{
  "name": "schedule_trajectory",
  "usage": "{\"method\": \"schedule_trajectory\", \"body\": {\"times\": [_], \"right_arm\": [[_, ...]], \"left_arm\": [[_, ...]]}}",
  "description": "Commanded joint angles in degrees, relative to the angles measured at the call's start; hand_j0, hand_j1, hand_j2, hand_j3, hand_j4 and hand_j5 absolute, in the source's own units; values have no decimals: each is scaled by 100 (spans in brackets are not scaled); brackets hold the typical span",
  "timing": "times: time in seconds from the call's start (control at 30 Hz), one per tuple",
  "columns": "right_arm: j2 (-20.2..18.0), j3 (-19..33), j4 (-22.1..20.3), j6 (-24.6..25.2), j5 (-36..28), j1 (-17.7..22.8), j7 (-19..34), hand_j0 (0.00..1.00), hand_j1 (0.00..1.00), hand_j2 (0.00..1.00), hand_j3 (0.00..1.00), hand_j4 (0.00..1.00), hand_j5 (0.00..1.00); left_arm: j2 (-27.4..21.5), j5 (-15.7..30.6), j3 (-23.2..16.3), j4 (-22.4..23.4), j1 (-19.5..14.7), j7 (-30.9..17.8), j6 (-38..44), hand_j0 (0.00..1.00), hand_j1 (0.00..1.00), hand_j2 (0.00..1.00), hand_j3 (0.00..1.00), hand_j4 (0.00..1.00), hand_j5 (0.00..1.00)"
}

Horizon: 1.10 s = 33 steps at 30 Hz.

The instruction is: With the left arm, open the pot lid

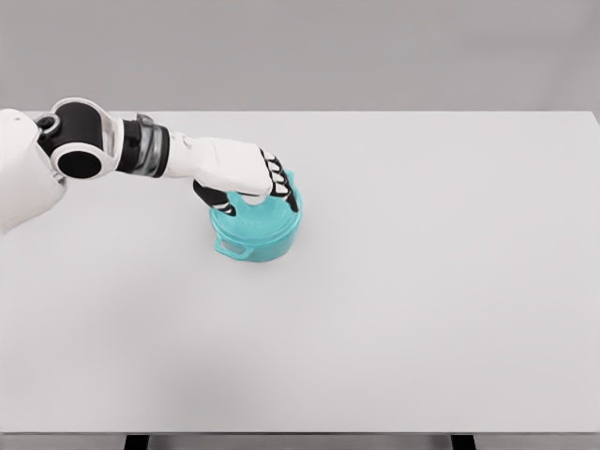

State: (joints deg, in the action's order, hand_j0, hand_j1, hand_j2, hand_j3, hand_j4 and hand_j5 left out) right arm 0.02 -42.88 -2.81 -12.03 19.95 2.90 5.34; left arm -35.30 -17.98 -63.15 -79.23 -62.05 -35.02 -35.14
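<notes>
Left hand: white, black-jointed fingers curled down over the top of the lid, not yet gripping it. Arm enters from the left edge. Pot: teal, round, side handle facing the near-left, standing left of centre on the pale grey surface. Lid: teal, seated on the pot, partly covered by the hand
</notes>
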Motion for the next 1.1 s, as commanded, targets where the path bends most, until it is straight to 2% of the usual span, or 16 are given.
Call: {"method": "schedule_trajectory", "body": {"times": [0.0,0.13,0.23,0.57,0.63,0.77,0.97,1.07], "right_arm": [[-2,-1,0,-1,0,0,3,100,100,100,100,100,100],[-2,-1,0,-1,0,0,3,100,100,100,100,100,100],[-2,-1,0,-1,0,0,3,100,100,100,100,100,100],[-2,-1,0,-1,0,0,3,100,100,100,100,100,100],[-2,-1,0,-1,0,0,3,100,100,100,100,100,100],[-2,-1,0,-1,0,0,3,100,100,100,100,100,100],[-2,-1,0,-1,0,0,3,100,100,100,100,100,100],[-2,-1,0,-1,0,0,3,100,100,100,100,100,100]], "left_arm": [[14,23,-48,4,0,2,14,79,79,79,79,79,79],[137,14,-92,285,0,2,14,79,79,79,79,79,79],[164,-170,-110,435,-18,2,14,80,80,80,80,80,80],[164,-179,-110,452,-18,2,14,79,79,79,79,79,79],[164,-179,-110,452,-26,2,14,74,74,74,74,74,74],[164,-170,-92,443,-88,2,14,73,73,73,73,73,73],[164,-170,-92,443,-97,2,14,57,57,57,57,57,57],[164,-170,-92,443,-97,2,14,52,52,52,52,52,52]]}}
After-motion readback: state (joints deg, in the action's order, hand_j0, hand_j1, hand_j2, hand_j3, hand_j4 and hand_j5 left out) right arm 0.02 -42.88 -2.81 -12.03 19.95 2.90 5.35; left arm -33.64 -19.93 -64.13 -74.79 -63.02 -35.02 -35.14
